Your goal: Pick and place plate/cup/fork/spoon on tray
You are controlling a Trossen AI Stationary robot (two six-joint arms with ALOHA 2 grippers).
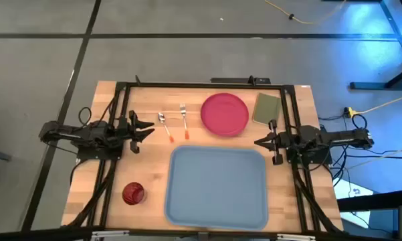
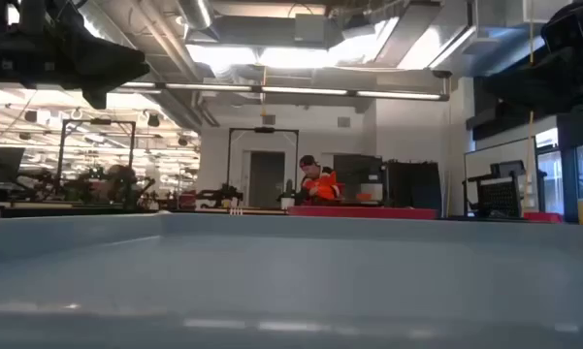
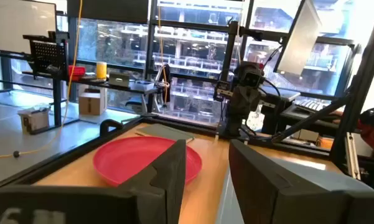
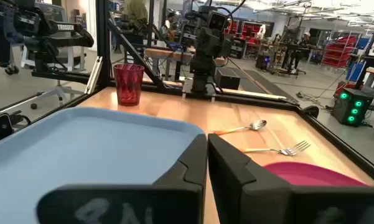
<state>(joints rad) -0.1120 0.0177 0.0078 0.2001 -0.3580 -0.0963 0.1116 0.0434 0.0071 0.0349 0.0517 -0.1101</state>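
1. The surface is a wooden top inside a dark frame, seen from the high view.
2. The tray lies at the 6 o'clock half of the surface, right of centre, with nothing in it.
3. The plate lies flat at 12 o'clock of the tray, apart from its rim.
4. The fork lies at 9 o'clock of the plate, tines toward 12 o'clock, orange handle toward 6 o'clock.
5. The spoon lies just beside the fork at its 9 o'clock, bowl toward 12 o'clock, handle angled toward the fork's handle.
6. The cup stands upright at 9 o'clock of the tray, near the surface's lower left corner, well apart from the cutlery.
7. A green pad lies at 3 o'clock of the plate.
8. The left tool hovers at 9 o'clock of the spoon, fingers spread apart, holding nothing.
9. The right tool hovers off the tray's upper right corner, at 5 o'clock of the plate. Its fingers are nearly together in the right wrist view, with nothing between them.
10. In the low view, a person in orange is in the room beyond.
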